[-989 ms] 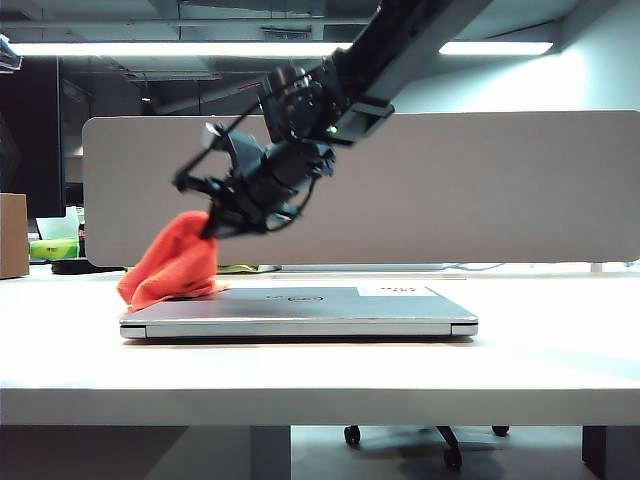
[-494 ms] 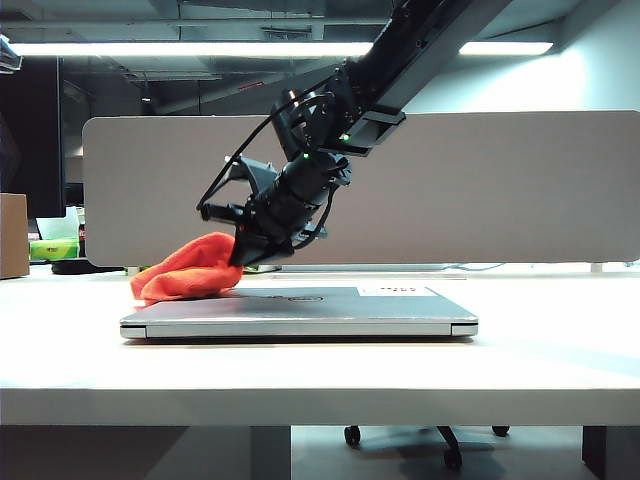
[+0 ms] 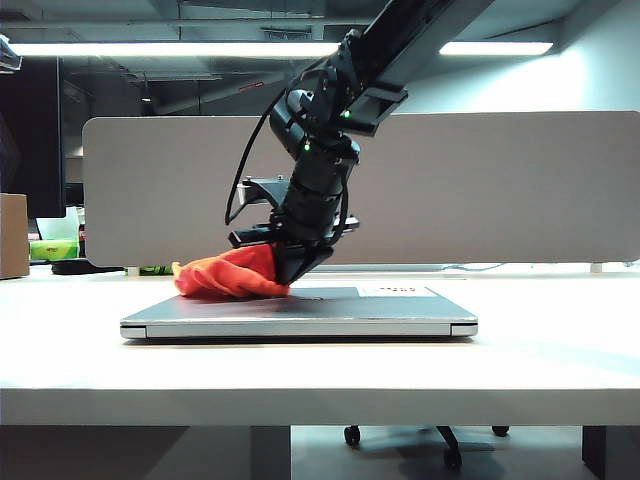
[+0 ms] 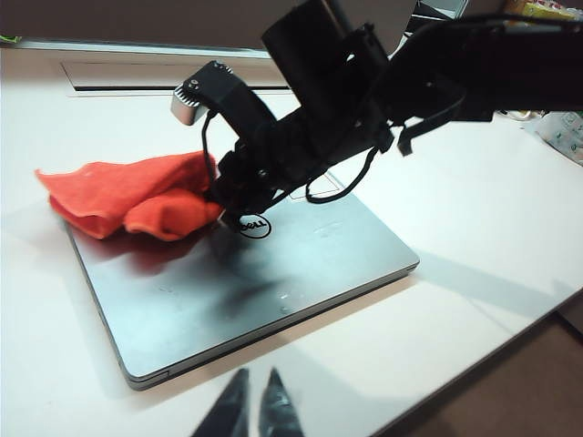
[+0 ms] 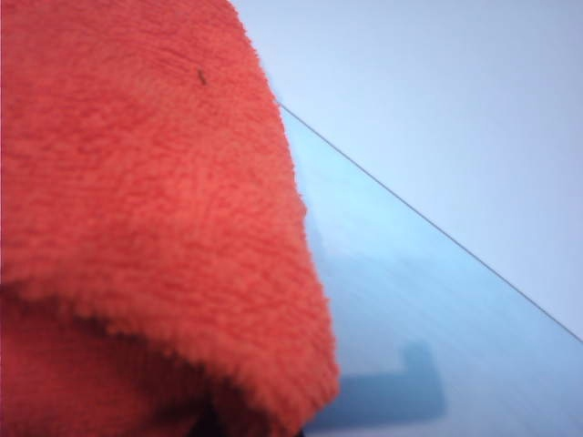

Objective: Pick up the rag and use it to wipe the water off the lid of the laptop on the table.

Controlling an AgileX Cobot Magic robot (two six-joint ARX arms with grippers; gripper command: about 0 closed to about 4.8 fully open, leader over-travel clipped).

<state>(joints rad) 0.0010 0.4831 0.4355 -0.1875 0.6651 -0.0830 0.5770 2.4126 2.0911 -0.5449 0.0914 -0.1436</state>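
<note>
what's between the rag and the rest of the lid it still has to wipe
Nothing visible. The right pincer, shut on the rag, presses it onto the lid beside the logo. The bare lid beyond carries only faint water marks and its flat sticker. The left pincer hangs shut off the laptop's front edge.

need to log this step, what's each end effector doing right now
Left end effector: shut, holding nothing, hovering off the laptop's front edge.
Right end effector: shut on the rag, pressing it on the lid.
</note>
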